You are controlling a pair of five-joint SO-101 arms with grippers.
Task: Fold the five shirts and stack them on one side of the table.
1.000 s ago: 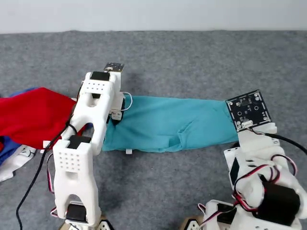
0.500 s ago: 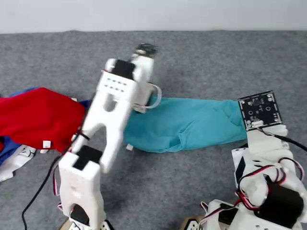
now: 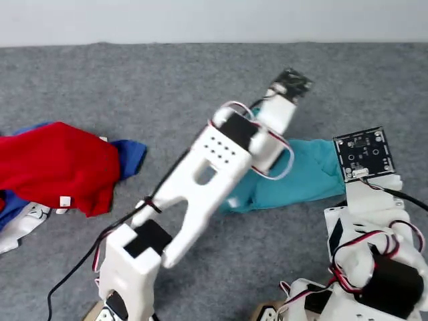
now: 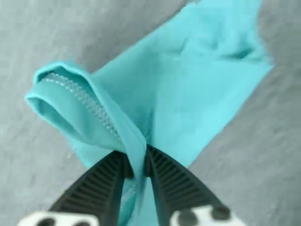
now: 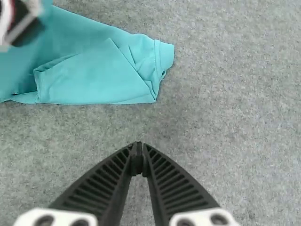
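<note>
Shirts heap at the left edge of the table. A red shirt lies crumpled on top and is cut off at the picture's border. A blue shirt pokes out from under it on the right, and a white shirt shows as a scrap on the near side. What else lies beneath the red one cannot be made out.

The left arm stretches slantwise from the near edge toward the middle of the table, and in the high view it covers the left part of the teal shirt. From its wrist, the left gripper is pinching a doubled fold of that shirt's stitched hem between its ribbed fingers. The fold loops up beside the tips, and the rest of the cloth spreads away beyond them over the grey surface.

Toward the right edge, the teal shirt's far end is bunched, and in the high view part of it sits under the right arm's camera board. The right gripper hangs over bare table with its tips pressed together on nothing. The shirt's bunched end lies near the tips but apart from them.
</note>
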